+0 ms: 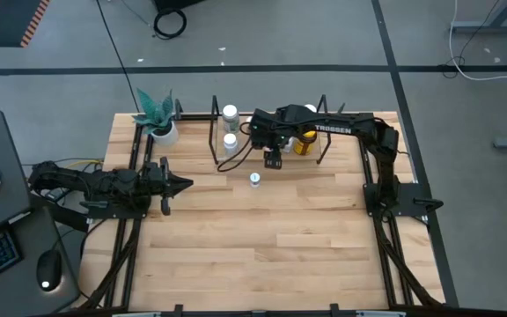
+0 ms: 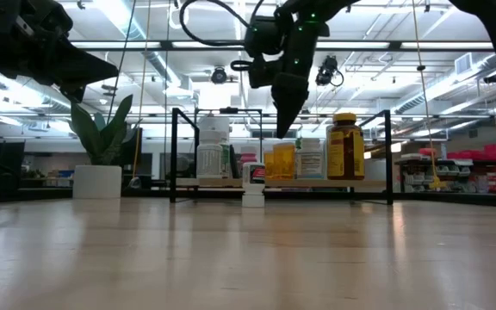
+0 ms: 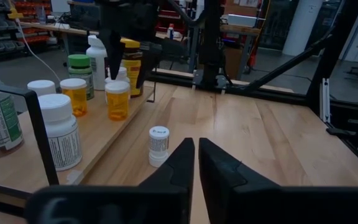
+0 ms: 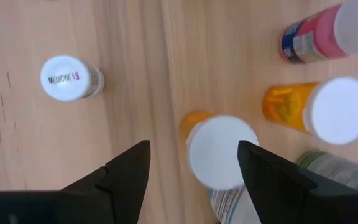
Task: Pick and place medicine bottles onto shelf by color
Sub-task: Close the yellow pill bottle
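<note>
The shelf (image 1: 341, 148) stands at the table's far edge and carries several medicine bottles: white ones (image 1: 230, 115), orange ones (image 3: 117, 99), a pink one (image 4: 322, 34) and a large amber one with a yellow cap (image 2: 344, 146). A small white bottle (image 1: 254, 179) stands upright on the table just in front of the shelf. My right gripper (image 4: 192, 146) points down over the shelf's front edge, open. Its fingers stand to either side of a white-capped orange bottle (image 4: 215, 152) and above it, without touching it. My left gripper (image 3: 196, 155) waits shut and level at the table's left.
A white plant pot (image 1: 164, 132) with a green plant stands at the far left, beside the shelf's black wire upright (image 2: 174, 155). The near half of the tabletop (image 1: 271, 246) is bare wood. A keyboard and mouse lie off the table's left edge.
</note>
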`<action>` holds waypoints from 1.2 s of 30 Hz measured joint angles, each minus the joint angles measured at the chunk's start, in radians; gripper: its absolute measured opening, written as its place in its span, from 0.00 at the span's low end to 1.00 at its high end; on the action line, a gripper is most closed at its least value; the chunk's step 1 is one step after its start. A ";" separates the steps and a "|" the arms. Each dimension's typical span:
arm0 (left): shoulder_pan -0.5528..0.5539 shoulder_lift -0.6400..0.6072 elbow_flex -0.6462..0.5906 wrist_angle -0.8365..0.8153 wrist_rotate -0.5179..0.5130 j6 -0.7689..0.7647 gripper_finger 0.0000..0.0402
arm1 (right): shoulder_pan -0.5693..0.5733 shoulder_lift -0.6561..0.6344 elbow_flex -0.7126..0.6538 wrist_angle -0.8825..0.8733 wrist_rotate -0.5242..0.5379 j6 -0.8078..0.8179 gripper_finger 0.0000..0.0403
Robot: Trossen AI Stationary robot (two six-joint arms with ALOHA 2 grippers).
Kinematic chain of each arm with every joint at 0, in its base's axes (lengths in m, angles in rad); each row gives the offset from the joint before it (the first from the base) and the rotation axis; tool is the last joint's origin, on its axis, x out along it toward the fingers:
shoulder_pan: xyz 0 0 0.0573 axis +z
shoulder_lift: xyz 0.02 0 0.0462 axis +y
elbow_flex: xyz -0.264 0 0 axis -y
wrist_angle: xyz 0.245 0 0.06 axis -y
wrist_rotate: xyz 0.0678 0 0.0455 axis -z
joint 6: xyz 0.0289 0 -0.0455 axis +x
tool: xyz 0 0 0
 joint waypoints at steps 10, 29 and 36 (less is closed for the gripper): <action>0.000 0.000 0.000 0.000 0.000 0.000 0.08 | 0.005 -0.002 -0.014 -0.028 0.001 0.022 0.61; 0.000 0.000 0.000 0.000 0.000 0.000 0.08 | -0.004 -0.003 -0.033 -0.022 -0.011 0.063 0.57; 0.000 0.000 0.000 0.000 0.000 0.000 0.08 | -0.004 -0.003 -0.030 -0.008 -0.003 0.056 0.57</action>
